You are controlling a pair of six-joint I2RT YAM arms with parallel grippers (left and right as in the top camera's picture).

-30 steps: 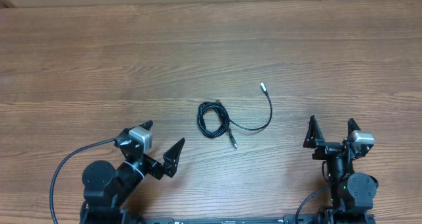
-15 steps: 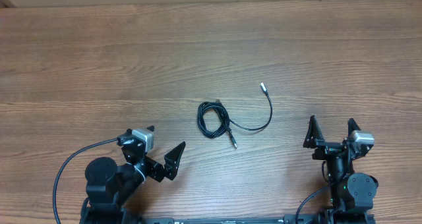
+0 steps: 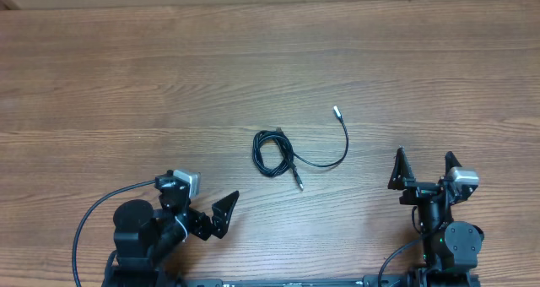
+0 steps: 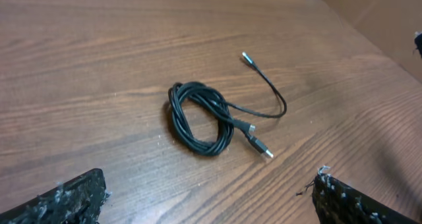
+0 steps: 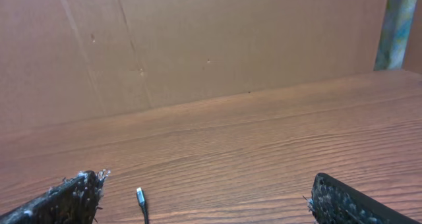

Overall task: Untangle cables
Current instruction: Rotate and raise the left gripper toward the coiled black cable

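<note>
The cables (image 3: pixel 272 152) lie mid-table as one small black coil. A loose tail curves right to a silvery tip (image 3: pixel 336 112), and a second plug end (image 3: pixel 298 186) lies below the coil. My left gripper (image 3: pixel 211 190) is open, down and to the left of the coil, well apart from it. In the left wrist view the coil (image 4: pixel 217 105) lies ahead of the gripper (image 4: pixel 210 178), with nothing between the fingers (image 4: pixel 72 197). My right gripper (image 3: pixel 423 156) stands open to the right of the tail. The right wrist view shows only the silvery tip (image 5: pixel 140 196), low between the spread jaws of the gripper (image 5: pixel 208 178).
The wooden table (image 3: pixel 126 84) spreads wide around the coil. A brown cardboard wall (image 5: pixel 231 39) stands along the far edge. A thick black arm cable (image 3: pixel 89 219) loops beside the left arm's base at the near edge.
My left arm has drawn back toward the near edge and slightly right, away from the coil. The right arm and the cables have not moved.
</note>
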